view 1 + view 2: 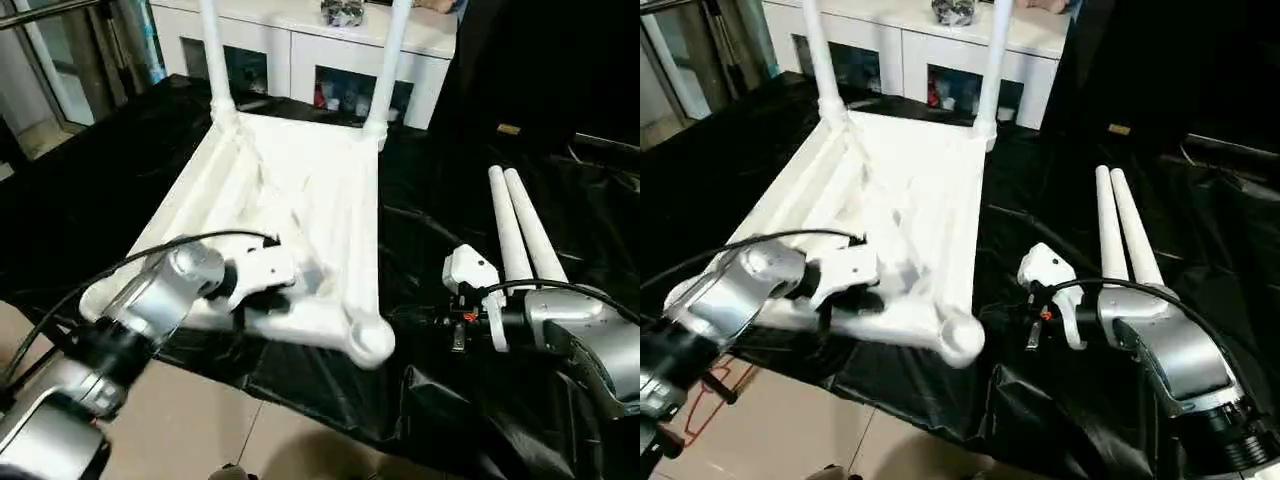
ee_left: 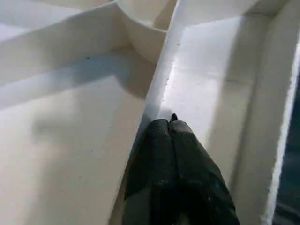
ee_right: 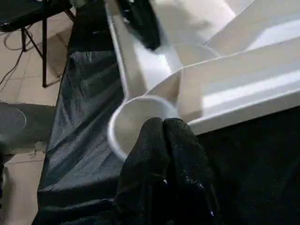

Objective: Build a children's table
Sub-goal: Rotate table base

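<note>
The children's table (image 1: 300, 200) is laid upside down on the black sheet (image 1: 440, 390), sockets up so legs can be pushed in. Two legs are fitted at the far corners; two loose legs (image 1: 520, 225) lie to the right. Left gripper (image 2: 169, 123), fingers together, moves inside the near ribbing; right gripper (image 3: 163, 123), fingers together, sits by the empty near-right socket (image 1: 368, 338).
</note>
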Tool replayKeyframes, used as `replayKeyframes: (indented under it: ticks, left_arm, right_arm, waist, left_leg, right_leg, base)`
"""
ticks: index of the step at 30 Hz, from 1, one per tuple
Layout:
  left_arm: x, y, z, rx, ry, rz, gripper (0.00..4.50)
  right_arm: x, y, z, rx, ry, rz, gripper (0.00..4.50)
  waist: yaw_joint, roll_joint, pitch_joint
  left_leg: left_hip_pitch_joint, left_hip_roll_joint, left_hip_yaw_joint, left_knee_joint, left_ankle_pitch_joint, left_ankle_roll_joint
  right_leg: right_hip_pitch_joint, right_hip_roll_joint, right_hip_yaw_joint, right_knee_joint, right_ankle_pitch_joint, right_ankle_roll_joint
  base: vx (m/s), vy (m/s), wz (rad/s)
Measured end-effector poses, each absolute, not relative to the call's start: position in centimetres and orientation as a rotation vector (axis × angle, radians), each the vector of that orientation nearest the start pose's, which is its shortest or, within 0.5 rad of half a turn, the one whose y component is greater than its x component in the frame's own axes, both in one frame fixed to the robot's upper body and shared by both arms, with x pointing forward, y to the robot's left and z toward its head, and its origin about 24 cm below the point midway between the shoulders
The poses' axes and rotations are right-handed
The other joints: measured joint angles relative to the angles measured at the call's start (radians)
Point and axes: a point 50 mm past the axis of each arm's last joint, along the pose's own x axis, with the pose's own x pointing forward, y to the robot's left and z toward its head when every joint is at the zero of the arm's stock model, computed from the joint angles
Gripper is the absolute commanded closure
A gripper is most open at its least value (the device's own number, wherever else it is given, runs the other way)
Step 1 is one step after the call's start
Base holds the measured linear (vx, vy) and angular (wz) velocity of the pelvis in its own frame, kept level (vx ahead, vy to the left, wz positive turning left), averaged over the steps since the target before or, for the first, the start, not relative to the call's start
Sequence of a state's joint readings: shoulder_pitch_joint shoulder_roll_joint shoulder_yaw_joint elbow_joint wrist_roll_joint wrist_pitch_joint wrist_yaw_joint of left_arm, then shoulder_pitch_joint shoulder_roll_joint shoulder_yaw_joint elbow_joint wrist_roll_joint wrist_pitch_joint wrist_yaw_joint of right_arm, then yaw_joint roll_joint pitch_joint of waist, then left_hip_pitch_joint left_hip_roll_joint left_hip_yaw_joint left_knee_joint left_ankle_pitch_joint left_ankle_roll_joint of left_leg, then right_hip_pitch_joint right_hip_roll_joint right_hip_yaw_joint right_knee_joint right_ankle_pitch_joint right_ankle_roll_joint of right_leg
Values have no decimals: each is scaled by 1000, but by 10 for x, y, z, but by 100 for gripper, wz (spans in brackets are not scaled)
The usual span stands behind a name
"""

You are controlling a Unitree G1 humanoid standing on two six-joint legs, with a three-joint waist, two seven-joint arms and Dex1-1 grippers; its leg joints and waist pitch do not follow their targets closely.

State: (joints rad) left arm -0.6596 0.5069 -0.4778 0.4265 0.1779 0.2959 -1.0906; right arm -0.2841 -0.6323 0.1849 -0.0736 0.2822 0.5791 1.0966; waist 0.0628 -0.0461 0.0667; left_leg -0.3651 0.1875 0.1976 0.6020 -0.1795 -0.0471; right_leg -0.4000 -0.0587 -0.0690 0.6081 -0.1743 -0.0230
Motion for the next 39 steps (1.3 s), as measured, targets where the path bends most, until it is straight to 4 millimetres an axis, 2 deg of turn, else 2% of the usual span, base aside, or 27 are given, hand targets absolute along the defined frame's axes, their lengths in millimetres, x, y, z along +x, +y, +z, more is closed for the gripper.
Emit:
replayKeyframes:
  ticks: [4,11,14,15,17,18,19,20,23,25,28,30,32,35,36,39]
  left_arm:
    - [336,141,69,777,575,-1089,450]
    - [343,143,74,752,534,-1019,450]
    - [343,136,93,625,447,-1005,450]
    - [342,132,108,549,369,-993,450]
    - [340,122,131,466,258,-990,417]
    - [339,121,138,439,226,-984,409]
    - [338,121,143,420,202,-973,399]
    - [337,125,145,389,187,-948,399]
    - [330,130,141,328,178,-903,372]
    - [322,132,131,262,198,-889,361]
    - [318,125,122,205,221,-887,328]
    - [318,123,124,177,221,-868,325]
    - [318,121,127,166,221,-885,298]
    - [315,120,128,156,236,-902,292]
    - [314,120,128,156,241,-904,271]
    - [308,117,130,150,245,-949,257]
  right_arm:
    - [263,-176,84,-227,507,1159,443]
    - [268,-177,86,-241,463,1087,443]
    - [275,-177,91,-192,404,996,443]
    - [286,-178,95,-146,373,899,418]
    - [302,-184,103,-101,321,737,410]
    - [308,-188,107,-86,301,673,403]
    - [313,-191,111,-78,290,611,375]
    - [317,-193,113,-61,282,545,375]
    - [322,-199,105,-21,329,363,366]
    - [324,-200,97,5,401,262,336]
    - [326,-210,88,-5,490,147,321]
    - [331,-214,90,-11,507,105,313]
    - [340,-219,96,-19,509,53,279]
    - [346,-233,102,-27,511,-31,276]
    - [348,-235,102,-27,515,-48,245]
    - [349,-242,98,-39,553,-93,238]
  waist:
    - [0,2,-1]
    - [-1,4,-1]
    - [0,4,0]
    - [-1,4,0]
    - [-1,5,-1]
    - [-1,5,-1]
    - [-1,6,-1]
    - [-2,7,-2]
    - [-5,9,-2]
    - [-9,14,0]
    - [-5,14,0]
    - [-5,14,0]
    - [-6,12,0]
    - [-5,12,1]
    - [-5,11,0]
    - [-5,10,1]
  left_leg:
    - [-1,0,0,1,0,0]
    - [-2,0,-1,0,0,0]
    - [-3,0,0,0,0,0]
    - [-3,0,0,1,0,0]
    - [-2,0,0,2,0,0]
    - [-2,0,0,2,0,0]
    - [-2,0,0,2,0,0]
    - [-1,0,0,1,0,0]
    - [-2,0,0,1,0,0]
    - [-3,0,0,0,0,0]
    - [-4,0,0,1,0,0]
    - [-3,0,1,1,0,-1]
    - [-2,0,1,1,1,-1]
    - [-3,0,1,1,1,-2]
    - [-3,0,1,1,1,-2]
    - [-4,0,1,0,1,-2]
  right_leg:
    - [0,0,0,0,0,0]
    - [-2,0,-1,1,1,-2]
    - [-3,0,-1,1,3,-5]
    - [-3,0,-1,2,4,-6]
    - [-2,0,0,2,4,-6]
    - [-2,0,0,2,4,-6]
    - [-2,0,0,2,3,-5]
    - [-2,0,0,2,2,-3]
    - [-3,0,0,2,2,-2]
    - [-3,0,0,2,3,-5]
    - [-4,0,0,3,3,-5]
    - [-4,0,0,3,2,-3]
    - [-4,0,0,3,0,0]
    - [-4,0,1,3,0,0]
    - [-4,0,1,3,0,1]
    - [-5,0,1,3,0,0]
  base:
    - [0,0,0]
    - [0,0,0]
    - [0,0,0]
    - [0,0,0]
    - [0,0,0]
    - [0,0,0]
    - [0,0,0]
    - [0,0,0]
    - [0,0,0]
    - [0,0,0]
    - [0,0,0]
    - [0,0,0]
    - [0,0,0]
    - [0,0,0]
    - [0,0,0]
    - [0,0,0]
